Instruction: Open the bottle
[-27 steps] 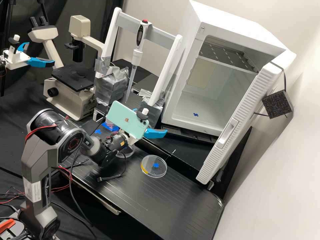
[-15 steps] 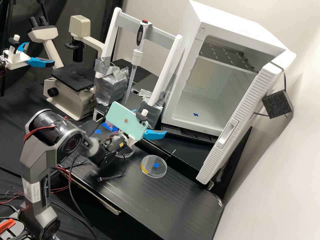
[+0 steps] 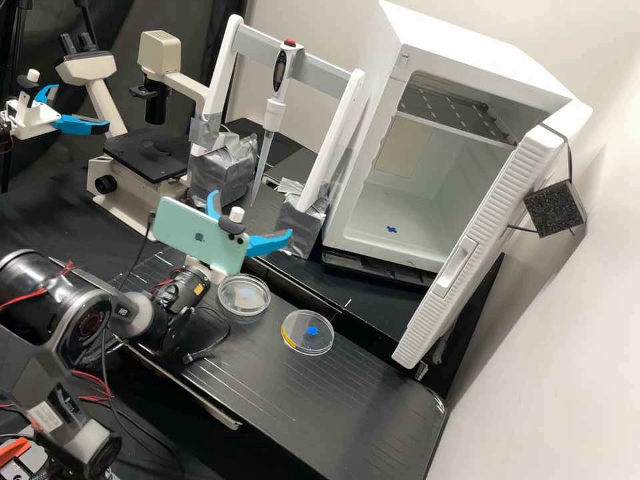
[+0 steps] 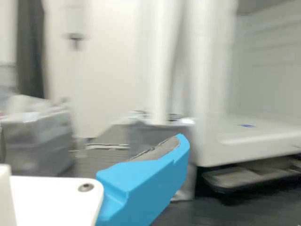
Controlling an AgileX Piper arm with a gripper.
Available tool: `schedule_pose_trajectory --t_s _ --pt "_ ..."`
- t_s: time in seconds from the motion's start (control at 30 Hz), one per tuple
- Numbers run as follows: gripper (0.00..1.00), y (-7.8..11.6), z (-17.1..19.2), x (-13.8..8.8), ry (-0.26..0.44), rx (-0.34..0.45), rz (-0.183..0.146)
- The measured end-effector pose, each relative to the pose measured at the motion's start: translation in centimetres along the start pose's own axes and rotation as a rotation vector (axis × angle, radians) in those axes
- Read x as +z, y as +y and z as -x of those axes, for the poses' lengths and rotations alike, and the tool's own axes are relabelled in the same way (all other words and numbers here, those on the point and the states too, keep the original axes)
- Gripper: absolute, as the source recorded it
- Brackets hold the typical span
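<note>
In the high view, the gripper [image 3: 252, 215] is held above the far left part of the bench [image 3: 360, 407], its blue fingers spread wide with nothing between them. A mint-green phone [image 3: 200, 235] mounted at the wrist hides the bench surface behind it. The wrist view has the open gripper [image 4: 91, 143] too, where one blue finger [image 4: 146, 181] with a grey pad stands out clearly.
Two round clear dishes, one [image 3: 230, 308] near the wrist and one [image 3: 292, 343] farther right, lie on the bench. Behind are a pipette [image 3: 272, 115] on its white stand, a microscope [image 3: 143, 193] and an open white cabinet [image 3: 370, 230].
The arm has swung left and the gripper has moved left and slightly up. The near dish has come into fuller view, while the phone now covers the pink and blue thing seen before.
</note>
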Motion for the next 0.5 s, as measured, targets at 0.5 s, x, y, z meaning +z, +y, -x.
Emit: schedule_pose_trajectory --t_s 0.5 --pt "1.00 -3.5 -1.0 0.8 -0.068 -0.103 0.045"
